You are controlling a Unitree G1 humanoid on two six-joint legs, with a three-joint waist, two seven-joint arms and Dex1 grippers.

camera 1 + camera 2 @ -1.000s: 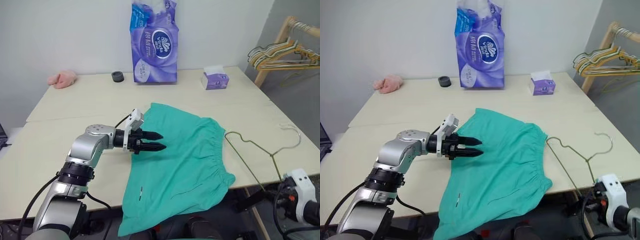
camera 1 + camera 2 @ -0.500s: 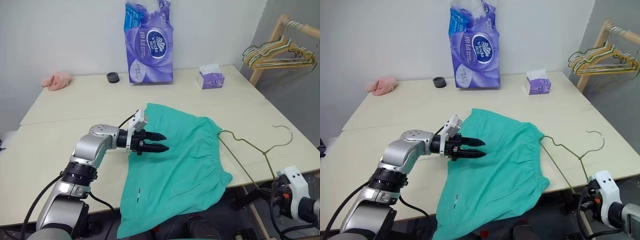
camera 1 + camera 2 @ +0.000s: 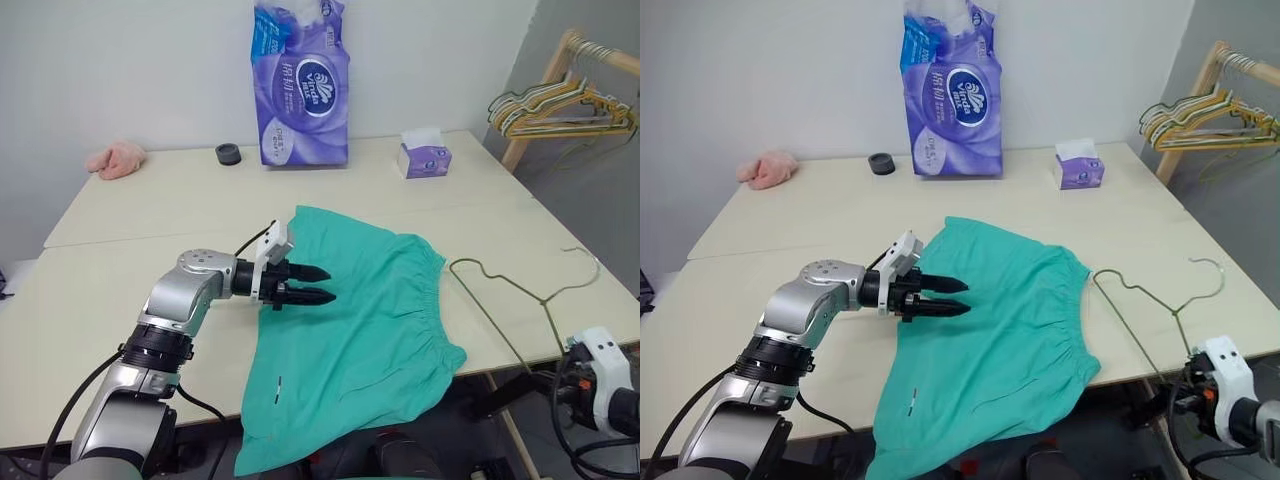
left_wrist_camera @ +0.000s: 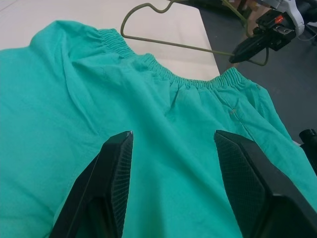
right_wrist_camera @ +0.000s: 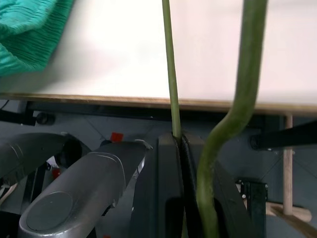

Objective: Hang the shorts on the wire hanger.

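Table: shorts flat, right gripper clamps wire hanger.

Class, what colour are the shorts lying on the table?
Teal-green, plain; the shorts show best in the left eye view.

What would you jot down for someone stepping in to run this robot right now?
Left gripper: jaws open, hovering over the teal-green shorts, holding nothing.
Right gripper: jaws shut on the wire hanger, at its corner off the table's near edge.
The shorts lie spread flat on the table, legs drooping over the near edge, waistband toward the hanger. The hanger's frame lies across the table beside the waistband, hook away from the robot.
Done: hanger gripped.
Left: grab the shorts, thread or drape them over the hanger.
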